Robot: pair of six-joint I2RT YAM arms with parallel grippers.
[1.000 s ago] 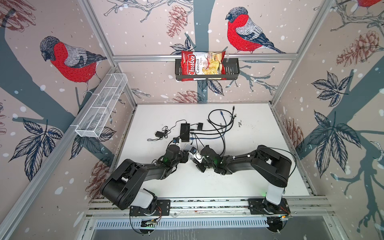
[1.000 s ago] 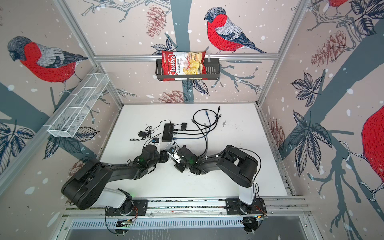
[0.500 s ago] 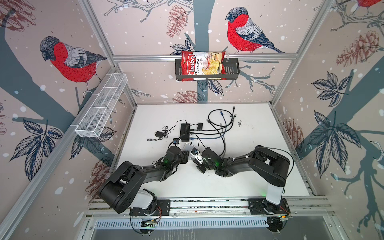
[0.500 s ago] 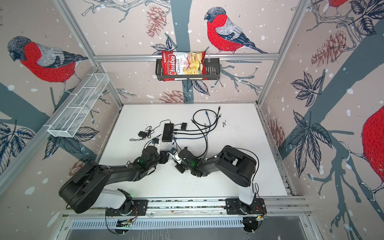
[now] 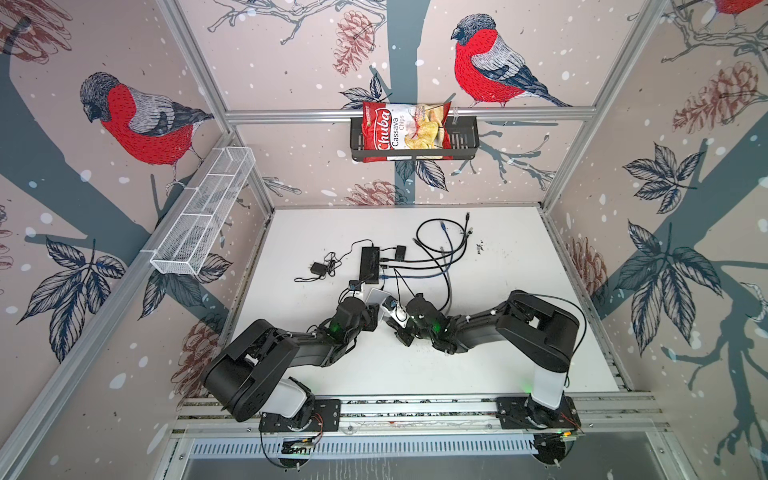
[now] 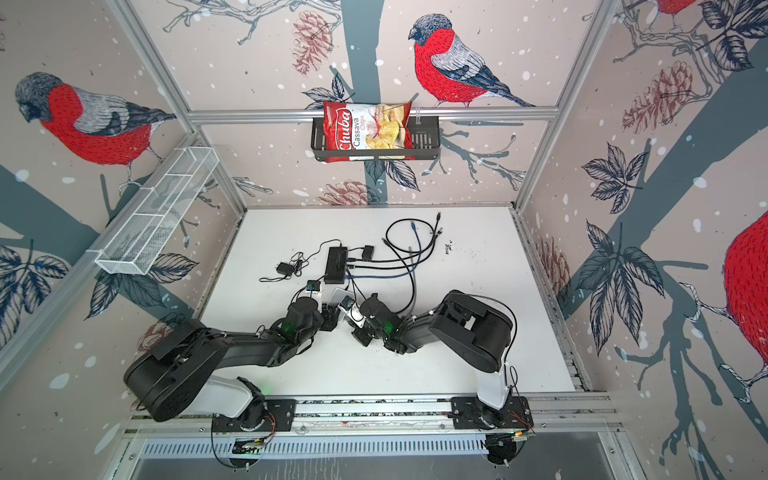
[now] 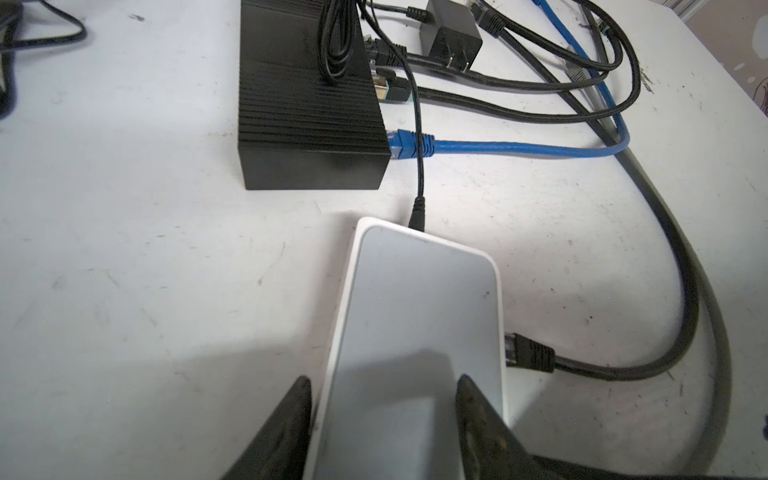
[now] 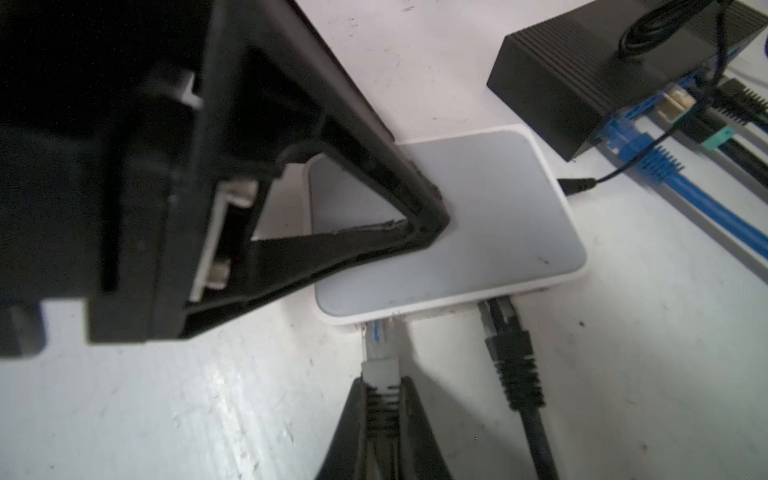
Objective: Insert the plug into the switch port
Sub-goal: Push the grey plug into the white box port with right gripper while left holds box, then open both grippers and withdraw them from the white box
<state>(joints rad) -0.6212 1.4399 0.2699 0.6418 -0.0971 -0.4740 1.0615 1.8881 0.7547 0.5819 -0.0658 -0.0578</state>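
I am most of the way through the insertion, but not done. My right claw (image 8: pixel 382 409) is clamped tight on the ribbed boot of the plug (image 8: pixel 379 365), and the plug's clear head sits at the mouth of a port on the edge of the white switch (image 8: pixel 490 232). Part of that clear head shows outside the housing, so I judge it started rather than seated; I cannot tell whether the latch has caught.

My left claw (image 7: pixel 384 399) stands about half open and grips nothing. One finger (image 8: pixel 428 216) presses on the switch's top face and the other lies just beside its side edge, which steadies the switch on the table (image 8: pixel 166 415) against the push.

A black plug (image 8: pixel 509 353) already fills the neighbouring port, and a thin power lead (image 7: pixel 417 208) enters the far end.

What I judge is left: a short straight push until the head disappears, then release both claws.
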